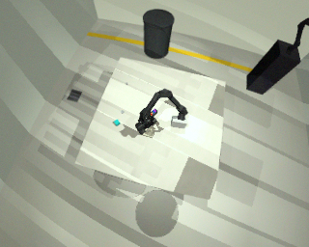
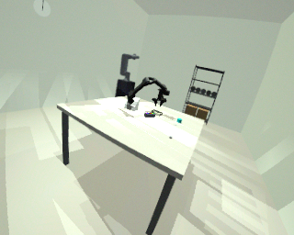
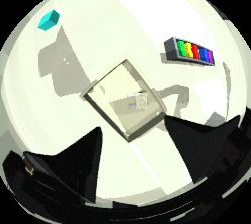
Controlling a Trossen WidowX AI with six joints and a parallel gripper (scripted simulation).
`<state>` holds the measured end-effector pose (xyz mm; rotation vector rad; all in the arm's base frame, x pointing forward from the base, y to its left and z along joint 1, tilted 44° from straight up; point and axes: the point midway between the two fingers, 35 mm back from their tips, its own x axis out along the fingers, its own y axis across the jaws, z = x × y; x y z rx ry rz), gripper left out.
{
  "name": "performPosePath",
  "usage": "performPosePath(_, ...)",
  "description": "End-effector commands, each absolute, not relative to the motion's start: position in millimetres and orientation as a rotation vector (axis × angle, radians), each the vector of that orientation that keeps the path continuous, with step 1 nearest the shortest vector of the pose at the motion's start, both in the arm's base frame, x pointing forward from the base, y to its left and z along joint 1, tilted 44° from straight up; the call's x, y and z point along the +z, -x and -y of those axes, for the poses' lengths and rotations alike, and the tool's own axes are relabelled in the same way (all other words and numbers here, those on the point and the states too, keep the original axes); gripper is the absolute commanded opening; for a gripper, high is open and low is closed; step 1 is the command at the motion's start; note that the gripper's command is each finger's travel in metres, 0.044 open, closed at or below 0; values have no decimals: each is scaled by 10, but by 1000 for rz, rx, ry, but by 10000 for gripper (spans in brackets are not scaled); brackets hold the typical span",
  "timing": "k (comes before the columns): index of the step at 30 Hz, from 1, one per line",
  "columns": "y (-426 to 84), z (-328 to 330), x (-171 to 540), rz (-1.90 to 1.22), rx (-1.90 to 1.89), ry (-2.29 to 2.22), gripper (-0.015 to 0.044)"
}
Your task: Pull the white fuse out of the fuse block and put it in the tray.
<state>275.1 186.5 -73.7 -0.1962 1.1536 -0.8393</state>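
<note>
The white fuse lies on its side on the floor of the tray, its metal prongs pointing left in the wrist view. My gripper is open and empty. It hangs above the tray, with one black finger to each side, and does not touch the fuse. The fuse block stands apart from the tray, at the upper right in the wrist view. It holds several coloured fuses in a row, among them a green fuse and a red fuse.
A teal block lies on the table beyond the tray, on the side away from the arm's base. A small grey thing lies nearer the table edge. A dark bin stands on the floor beside the table.
</note>
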Motion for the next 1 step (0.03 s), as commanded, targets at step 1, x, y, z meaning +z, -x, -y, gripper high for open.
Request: performPosePath(1,-2751,-1864,-739,-1154,-839,197,330)
